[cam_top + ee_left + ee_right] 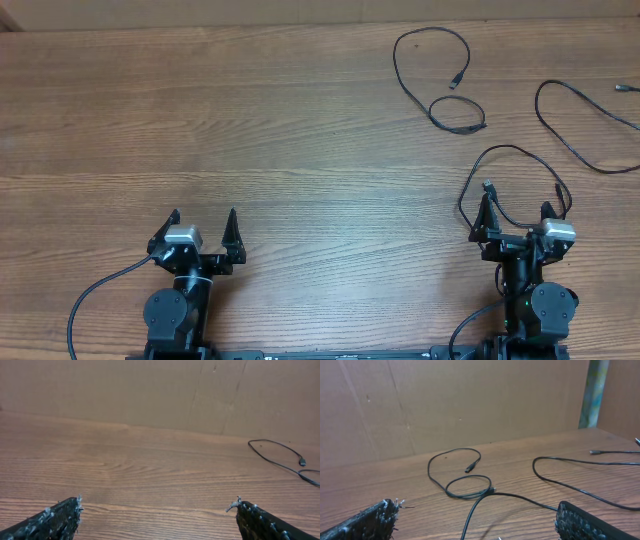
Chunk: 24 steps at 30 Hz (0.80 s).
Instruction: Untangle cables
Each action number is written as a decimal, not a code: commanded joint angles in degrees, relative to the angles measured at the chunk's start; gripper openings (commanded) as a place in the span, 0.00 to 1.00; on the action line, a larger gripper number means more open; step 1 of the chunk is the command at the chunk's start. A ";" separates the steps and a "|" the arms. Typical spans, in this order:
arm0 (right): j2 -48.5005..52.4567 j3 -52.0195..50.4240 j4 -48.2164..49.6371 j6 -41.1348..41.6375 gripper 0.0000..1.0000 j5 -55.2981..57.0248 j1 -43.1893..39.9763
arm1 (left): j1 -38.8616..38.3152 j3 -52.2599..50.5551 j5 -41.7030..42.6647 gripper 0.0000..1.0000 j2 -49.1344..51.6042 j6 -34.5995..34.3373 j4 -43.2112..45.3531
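Note:
Three thin black cables lie apart on the wooden table. A looped cable point(432, 72) is at the far middle-right, and it also shows in the left wrist view point(278, 456) and the right wrist view point(451, 481). A second cable point(578, 132) snakes along the right edge point(570, 487). The third cable point(515, 150) arcs around my right gripper point(517, 205). In the right wrist view this cable point(520, 497) runs on the table between the wide-open fingers of the right gripper point(477, 512), ungripped. My left gripper point(203, 220) stands open over bare wood at the near left point(157, 510), with nothing between its fingers.
A brown cardboard wall point(470, 405) stands behind the table's far edge. A greenish post point(594, 392) rises at the far right. Thicker black arm wires point(90, 300) trail from both grippers at the near edge.

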 commanded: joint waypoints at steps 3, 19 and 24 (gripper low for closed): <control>-0.68 -0.63 0.09 -0.24 1.00 -0.26 0.17 | -0.37 -0.39 0.61 1.00 -0.76 1.07 0.24; -0.68 -0.63 0.09 -0.22 1.00 -0.28 0.17 | -0.37 -0.39 0.02 1.00 -0.76 1.09 0.22; -0.68 -0.63 0.09 -0.24 1.00 -0.28 0.17 | -0.35 -0.39 0.20 1.00 -0.76 1.49 0.20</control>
